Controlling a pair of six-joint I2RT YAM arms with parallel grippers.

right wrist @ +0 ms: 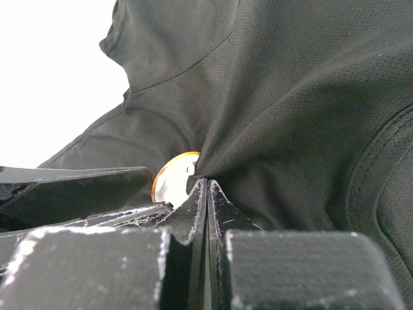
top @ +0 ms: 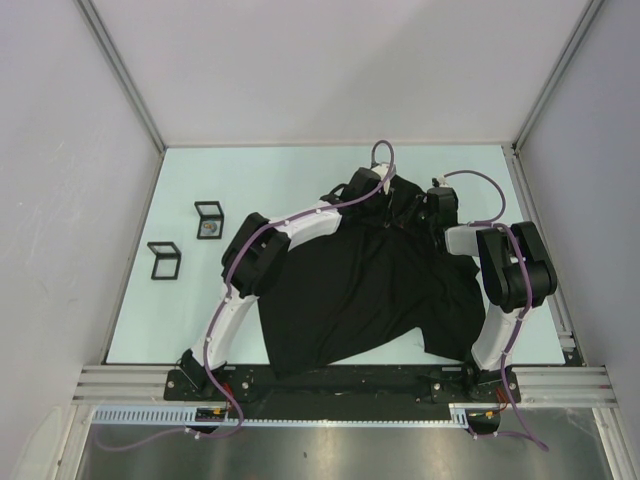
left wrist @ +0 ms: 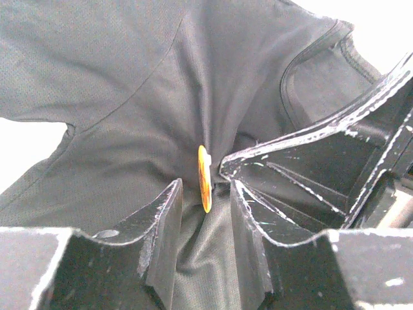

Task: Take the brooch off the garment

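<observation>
Spread across pale green table top (top: 250, 175): large soft black T-shirt (top: 360, 300), bunched at its far, sleeve side. Step in hand, judged: bracing cloth to free the pin. Clamped shut on a pinch of that cloth, right gripper (right wrist: 206, 186); parted, left gripper (left wrist: 205, 190), astride but seemingly not touching the small round orange-rimmed brooch (left wrist: 204, 171), seen edge-on, just beside the right fingertips. Next, probably: close on the disc, then pull away against taut cloth, without tearing
</observation>
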